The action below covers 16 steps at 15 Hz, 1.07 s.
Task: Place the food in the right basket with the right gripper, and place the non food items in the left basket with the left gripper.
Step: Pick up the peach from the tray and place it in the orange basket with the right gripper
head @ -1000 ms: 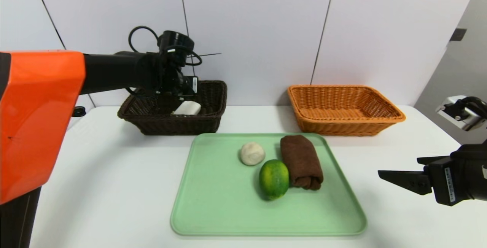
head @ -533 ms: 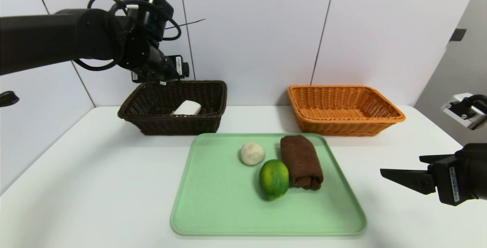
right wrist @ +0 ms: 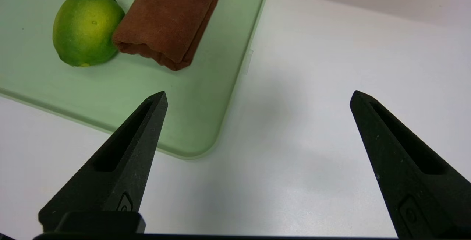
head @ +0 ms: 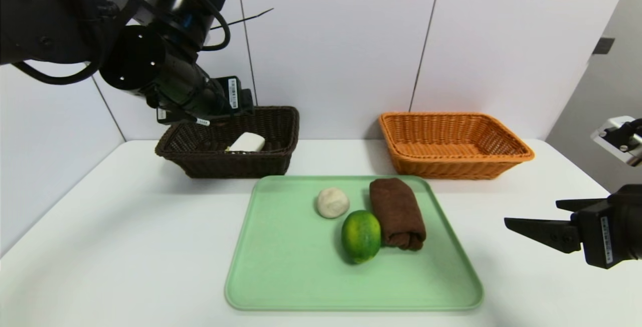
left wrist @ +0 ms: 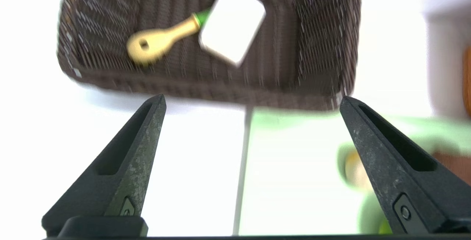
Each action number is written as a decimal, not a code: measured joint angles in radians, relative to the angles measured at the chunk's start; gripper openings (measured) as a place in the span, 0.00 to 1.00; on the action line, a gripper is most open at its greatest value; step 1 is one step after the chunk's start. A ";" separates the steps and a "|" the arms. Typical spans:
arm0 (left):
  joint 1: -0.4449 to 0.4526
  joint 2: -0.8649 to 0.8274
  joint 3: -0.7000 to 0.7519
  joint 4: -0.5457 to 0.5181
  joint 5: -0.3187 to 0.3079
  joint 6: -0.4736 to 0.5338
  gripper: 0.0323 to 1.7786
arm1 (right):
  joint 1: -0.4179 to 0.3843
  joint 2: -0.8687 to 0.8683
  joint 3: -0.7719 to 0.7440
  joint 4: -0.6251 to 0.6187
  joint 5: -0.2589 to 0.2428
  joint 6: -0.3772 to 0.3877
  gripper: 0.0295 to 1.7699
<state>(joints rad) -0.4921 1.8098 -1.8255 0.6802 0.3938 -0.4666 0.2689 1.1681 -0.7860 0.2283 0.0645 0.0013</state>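
The white desk (head: 125, 226) carries a green tray (head: 281, 267) near its front edge. A brown basket (head: 225, 164) and an orange basket (head: 454, 164) stand along its back edge.

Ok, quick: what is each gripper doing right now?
Left gripper: open, holding nothing, above the near edge of the dark basket.
Right gripper: open, holding nothing, over the table beside the green tray.

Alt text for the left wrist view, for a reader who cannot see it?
The open left gripper hangs empty above the dark brown basket, which holds a white block and a wooden-handled tool. The green tray lies beside the basket.
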 joint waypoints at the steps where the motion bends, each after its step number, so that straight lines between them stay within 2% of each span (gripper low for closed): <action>1: -0.027 -0.034 0.047 0.003 0.000 -0.001 0.94 | 0.005 0.000 -0.006 0.001 0.001 -0.002 0.97; 6: -0.138 -0.206 0.331 0.004 -0.018 0.000 0.95 | 0.058 0.029 -0.056 0.001 0.023 -0.016 0.97; 9: -0.176 -0.318 0.490 0.000 -0.066 0.005 0.95 | 0.102 0.104 -0.135 0.004 0.034 -0.019 0.97; 12: -0.199 -0.391 0.569 0.000 -0.084 0.012 0.95 | 0.158 0.221 -0.268 0.026 0.028 -0.019 0.97; 16: -0.203 -0.424 0.595 -0.004 -0.080 0.014 0.95 | 0.236 0.408 -0.464 0.074 0.023 -0.017 0.97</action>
<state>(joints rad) -0.6947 1.3853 -1.2306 0.6764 0.3140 -0.4530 0.5047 1.5764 -1.2498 0.3019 0.0879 -0.0162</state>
